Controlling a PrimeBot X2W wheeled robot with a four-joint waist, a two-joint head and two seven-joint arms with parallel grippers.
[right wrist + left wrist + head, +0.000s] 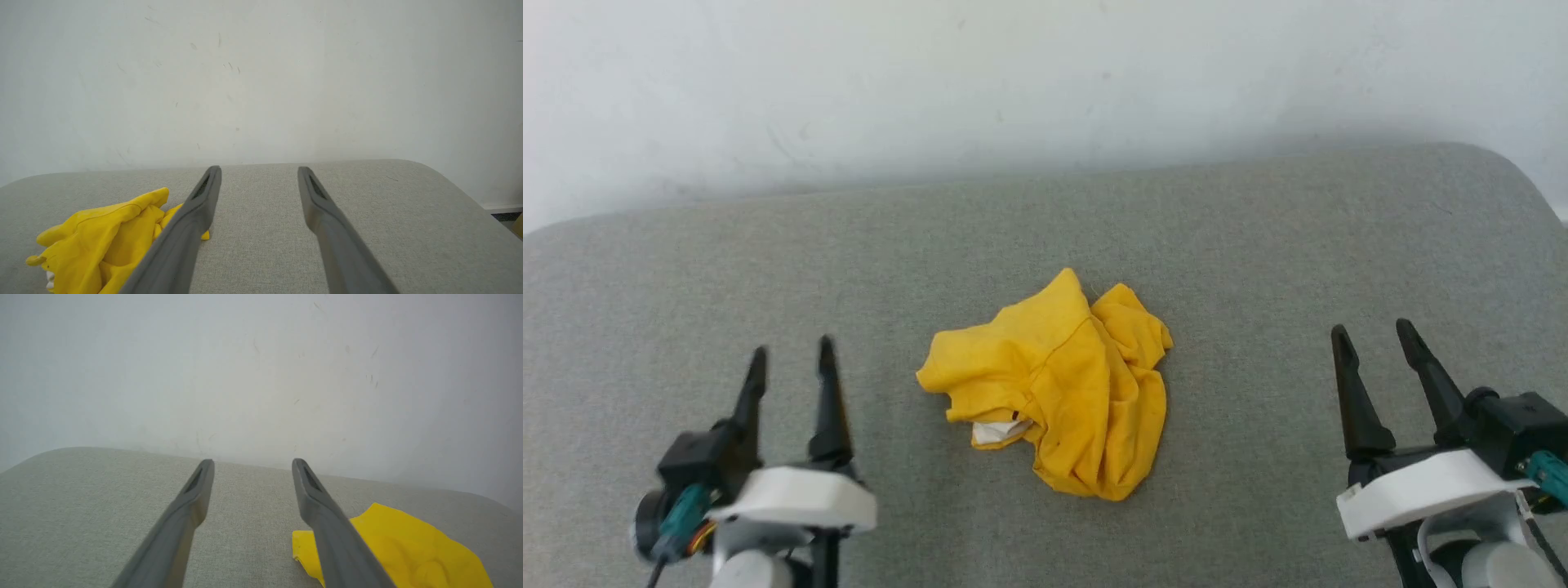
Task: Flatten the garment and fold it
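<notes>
Both fingers-apart and empty, left gripper and right gripper should pinch opposite edges of the garment between them.

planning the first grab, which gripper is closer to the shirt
The left gripper: in the head view the gap between it and the shirt is clearly narrower than the gap to the right gripper. Both stand with jaws open.

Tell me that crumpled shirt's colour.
The shirt is mustard yellow, one white bit; best in head view.
</notes>
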